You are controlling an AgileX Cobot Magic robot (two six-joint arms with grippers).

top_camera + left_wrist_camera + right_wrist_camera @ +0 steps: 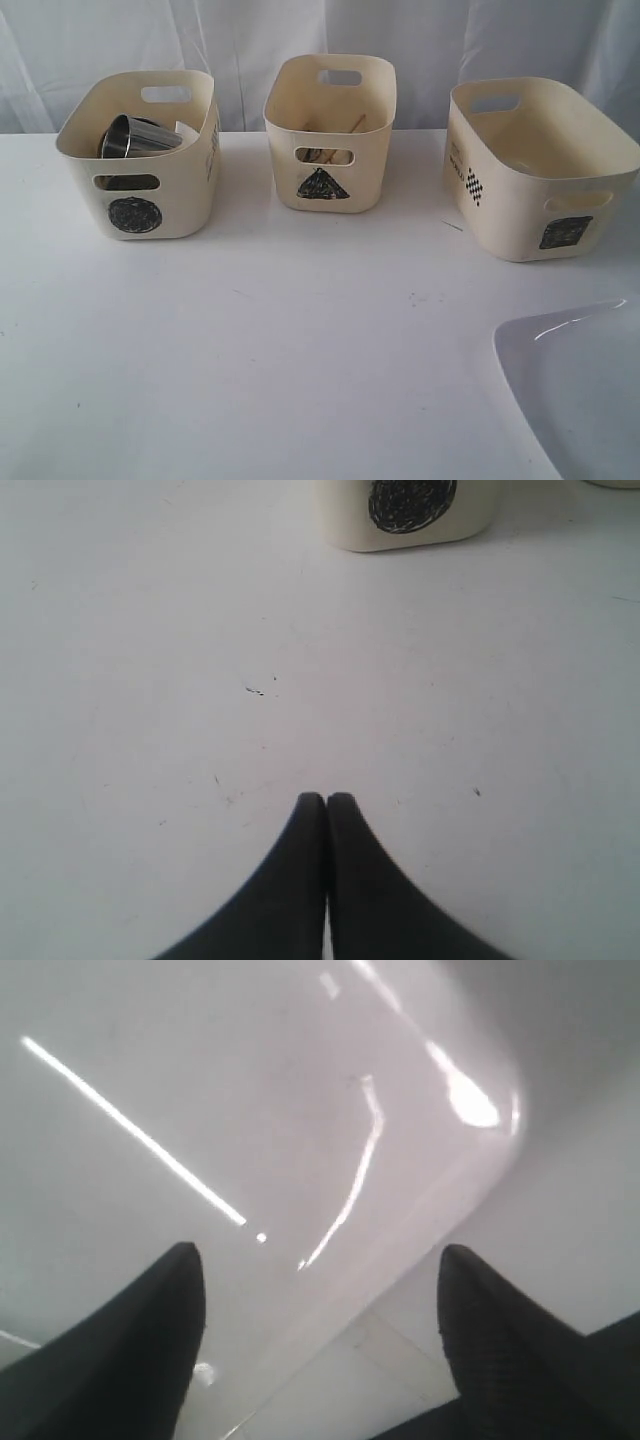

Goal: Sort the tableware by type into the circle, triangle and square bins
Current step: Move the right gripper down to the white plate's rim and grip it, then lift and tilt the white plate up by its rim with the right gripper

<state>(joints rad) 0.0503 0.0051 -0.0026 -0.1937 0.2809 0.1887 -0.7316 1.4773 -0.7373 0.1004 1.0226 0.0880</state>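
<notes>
White table (300, 380) bears circle bin (160, 195), triangle bin (335, 120), square bin (510, 200) and white plate (580, 390).

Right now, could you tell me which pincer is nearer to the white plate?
Right. The right pincer hangs open directly over the white plate; the left pincer, shut, is over the table facing the circle bin.

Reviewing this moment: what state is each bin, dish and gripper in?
Cream plastic circle-marked bin: upright, tipped shiny steel mug inside.
Cream triangle-marked bin: upright, thin wooden stick inside.
Cream square-marked bin: upright, contents unclear.
White plastic plate: outside the bins.
Left gripper: jaws shut, empty.
Right gripper: jaws open above the plate.
</notes>
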